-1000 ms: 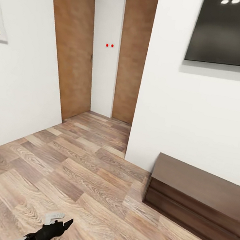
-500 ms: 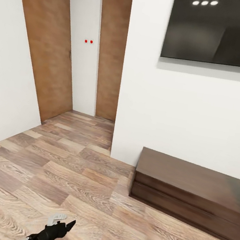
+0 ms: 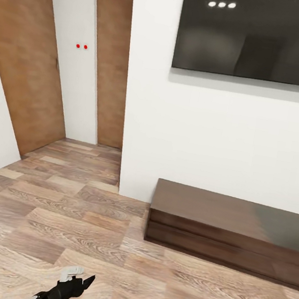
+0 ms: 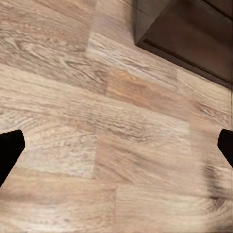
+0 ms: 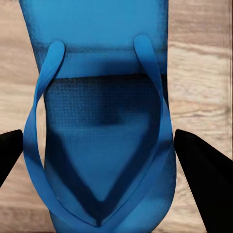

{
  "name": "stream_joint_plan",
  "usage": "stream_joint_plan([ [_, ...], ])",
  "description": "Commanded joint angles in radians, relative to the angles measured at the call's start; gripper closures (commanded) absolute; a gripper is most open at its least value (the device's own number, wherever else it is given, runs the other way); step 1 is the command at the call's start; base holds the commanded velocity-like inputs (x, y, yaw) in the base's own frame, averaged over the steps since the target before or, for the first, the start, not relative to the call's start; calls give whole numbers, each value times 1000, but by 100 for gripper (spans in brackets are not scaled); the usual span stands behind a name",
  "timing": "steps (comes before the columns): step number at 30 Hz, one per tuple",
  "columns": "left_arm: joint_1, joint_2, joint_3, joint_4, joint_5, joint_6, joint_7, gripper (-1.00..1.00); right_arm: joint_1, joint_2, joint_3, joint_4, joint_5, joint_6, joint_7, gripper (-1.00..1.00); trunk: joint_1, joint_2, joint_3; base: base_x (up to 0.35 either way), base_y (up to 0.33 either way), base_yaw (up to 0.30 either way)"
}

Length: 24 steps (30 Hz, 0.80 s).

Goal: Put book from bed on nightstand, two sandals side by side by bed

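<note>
Blue, textured rubber sandal [image 5: 99, 131] with V-shaped straps sits clamped between the right end effector's [image 5: 104, 160] dark fingers, while the left end effector [image 4: 116, 145] gapes wide, holding nothing, over wood-grain floor [image 4: 97, 121]

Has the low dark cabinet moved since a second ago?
No. The cabinet and the wall TV slide left together in the head view, so the camera turned; the cabinet stays under the TV.

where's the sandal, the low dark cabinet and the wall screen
sandal [image 5: 99, 145]: right wrist view, on the sole between the straps, between the right claw's fingers.
low dark cabinet [image 3: 217, 211]: head view, on its glossy top.
wall screen [image 3: 259, 36]: head view, on the middle of the black panel.
</note>
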Motion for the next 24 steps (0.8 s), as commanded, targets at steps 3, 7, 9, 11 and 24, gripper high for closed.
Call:
stream_joint_plan([
  [3,0,1,-8,1,8,-5,0,-100,-1,0,-2,0,-2,-1,1,100,0,0,0,0,0,-300],
  [7,0,1,-8,1,8,-5,0,-100,-1,0,-2,0,-2,-1,1,100,0,0,2,0,0,-300],
  [9,0,1,-8,1,8,-5,0,-100,-1,0,-2,0,-2,-1,1,100,0,0,2,0,0,-300],
  [11,0,1,-8,1,8,-5,0,-100,-1,0,-2,0,-1,-1,1,100,0,0,3,0,0,-300],
  [24,0,1,-8,1,8,-6,0,-100,-1,0,-2,0,-1,-1,1,100,0,0,8,0,0,-300],
])
